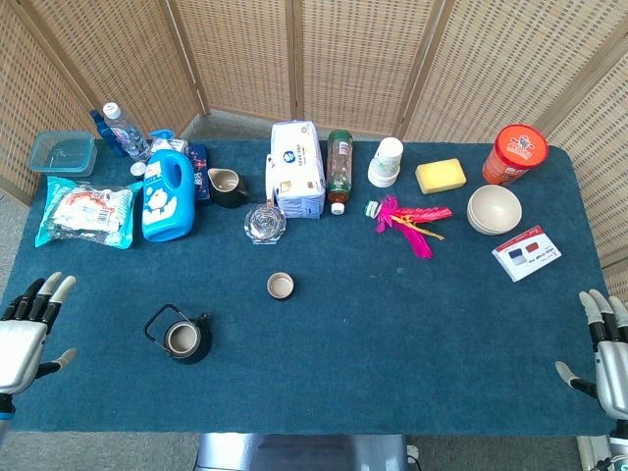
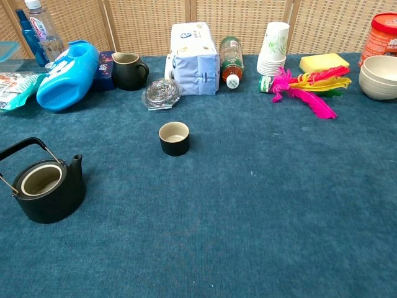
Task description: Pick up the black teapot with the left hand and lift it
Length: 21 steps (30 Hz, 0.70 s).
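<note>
Resting upright on blue tabletop (image 1: 392, 324), near-left: black teapot (image 1: 183, 340), lidless, wire handle (image 2: 25, 149) tipped back and left, so probably free to hook from above. Spout (image 2: 75, 162) aimed right and slightly away; long axis spout-to-handle, roughly left-right. Left hand (image 1: 29, 329) empty at left edge, fingers spread, well apart from pot. Right hand (image 1: 606, 353) likewise empty, fingers apart, far right edge. Lift not yet begun.

The left hand (image 1: 27, 329) lay at the near left edge, fingers apart and extended forward, thumb out to the side, holding nothing. The right hand (image 1: 606, 348) sat likewise at the near right edge, fingers spread, empty.
</note>
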Each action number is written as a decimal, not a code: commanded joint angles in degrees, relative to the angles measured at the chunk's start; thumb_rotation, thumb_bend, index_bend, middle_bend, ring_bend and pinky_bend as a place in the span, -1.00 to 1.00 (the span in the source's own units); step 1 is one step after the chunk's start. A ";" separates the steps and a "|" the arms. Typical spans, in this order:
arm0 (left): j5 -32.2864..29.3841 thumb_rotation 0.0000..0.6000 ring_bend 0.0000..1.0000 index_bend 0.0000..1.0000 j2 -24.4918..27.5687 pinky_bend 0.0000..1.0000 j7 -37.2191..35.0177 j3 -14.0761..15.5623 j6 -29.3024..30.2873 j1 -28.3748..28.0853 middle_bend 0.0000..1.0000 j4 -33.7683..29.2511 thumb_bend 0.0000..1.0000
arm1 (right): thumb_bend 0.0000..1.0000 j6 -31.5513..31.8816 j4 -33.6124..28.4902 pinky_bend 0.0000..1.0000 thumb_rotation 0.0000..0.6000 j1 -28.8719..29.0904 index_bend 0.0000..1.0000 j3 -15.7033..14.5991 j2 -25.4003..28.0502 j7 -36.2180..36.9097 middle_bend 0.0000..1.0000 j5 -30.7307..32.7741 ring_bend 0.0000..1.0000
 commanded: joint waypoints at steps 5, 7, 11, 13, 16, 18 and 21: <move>-0.99 1.00 -1.00 -0.93 0.04 -0.67 -1.97 -0.19 -2.10 -0.67 -1.00 0.24 -0.73 | -1.00 -0.07 -0.10 -1.00 1.00 0.05 -1.00 -0.08 -0.04 -0.32 -1.00 -0.08 -1.00; -1.43 1.00 -1.00 -0.94 0.18 -0.67 -2.81 -0.32 -2.95 -1.01 -1.00 0.31 -0.74 | -1.00 -0.12 -0.16 -1.00 1.00 0.06 -1.00 -0.08 -0.02 -0.33 -1.00 -0.04 -1.00; -2.79 1.00 -1.00 -0.95 0.95 -0.67 -7.60 -0.44 -6.67 -2.44 -1.00 -0.49 -0.74 | -1.00 -0.14 -0.32 -1.00 1.00 0.09 -1.00 -0.06 0.11 -0.18 -1.00 -0.05 -1.00; -4.16 1.00 -1.00 -0.96 1.20 -0.67 -10.35 -0.86 -9.71 -3.79 -1.00 -0.81 -0.74 | -1.00 -0.38 -0.31 -1.00 1.00 0.18 -1.00 -0.07 0.12 -0.22 -1.00 0.06 -1.00; -6.51 1.00 -1.00 -0.98 2.22 -0.67 -17.34 -1.49 -17.50 -7.31 -1.00 -1.93 -0.74 | -1.00 -0.85 -0.45 -1.00 1.00 0.34 -1.00 -0.17 0.12 -0.43 -1.00 0.21 -1.00; -7.57 1.00 -1.00 -0.98 3.13 -0.67 -21.07 -1.90 -22.47 -9.76 -1.00 -2.28 -0.74 | -1.00 -0.80 -0.57 -1.00 1.00 0.35 -1.00 -0.23 0.11 -0.64 -1.00 0.04 -1.00; -9.22 1.00 -1.00 -0.98 4.32 -0.67 -27.11 -2.89 -29.72 -13.49 -1.00 -2.68 -0.74 | -1.00 -0.70 -0.69 -1.00 1.00 0.34 -1.00 -0.33 0.06 -0.92 -1.00 -0.17 -1.00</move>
